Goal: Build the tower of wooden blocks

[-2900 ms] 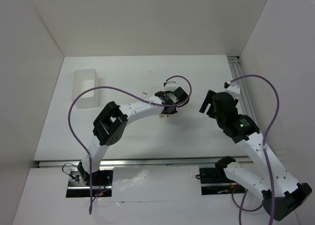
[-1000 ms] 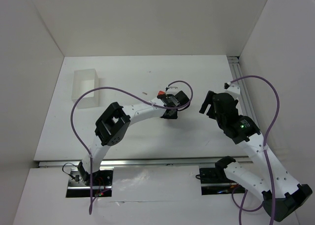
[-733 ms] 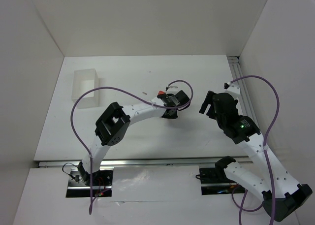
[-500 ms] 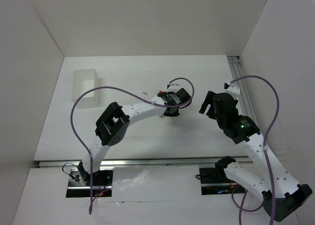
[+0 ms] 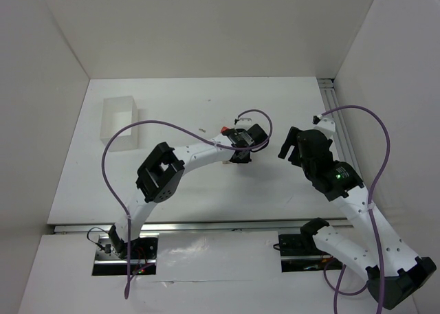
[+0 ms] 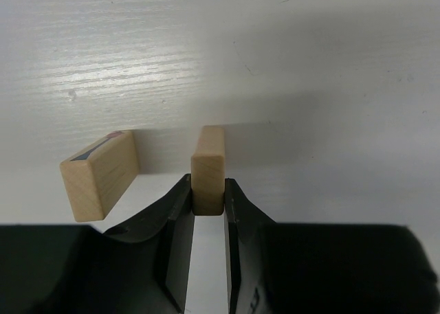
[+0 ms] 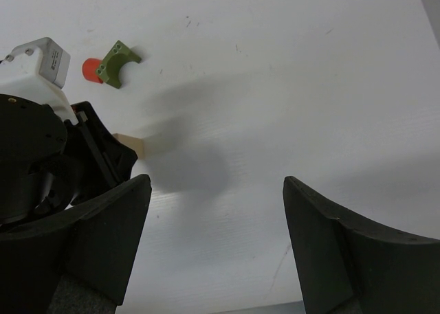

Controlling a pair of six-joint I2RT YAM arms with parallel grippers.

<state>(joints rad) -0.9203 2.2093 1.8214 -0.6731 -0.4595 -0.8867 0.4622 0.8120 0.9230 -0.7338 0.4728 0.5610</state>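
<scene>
In the left wrist view my left gripper [image 6: 207,203] is shut on the near end of a narrow pale tan block [image 6: 208,164] that stands on the table. A second tan block [image 6: 100,175], with a red and blue mark on its top edge, lies tilted just left of it, apart from the fingers. From above, the left gripper [image 5: 239,148] is at the table's middle. My right gripper [image 7: 216,183] is open and holds nothing; it hovers right of the left one [image 5: 290,146]. A dark green arch block [image 7: 117,63] touches a red piece [image 7: 91,69] on the table. No stacked wood block tower shows.
A white rectangular box [image 5: 119,120] stands at the back left of the table. White walls close in the left, back and right sides. A metal rail [image 5: 338,118] runs along the right edge. Purple cables loop over both arms.
The left gripper has shifted slightly toward the back, covering the red piece in the top view. The right arm has not moved.
</scene>
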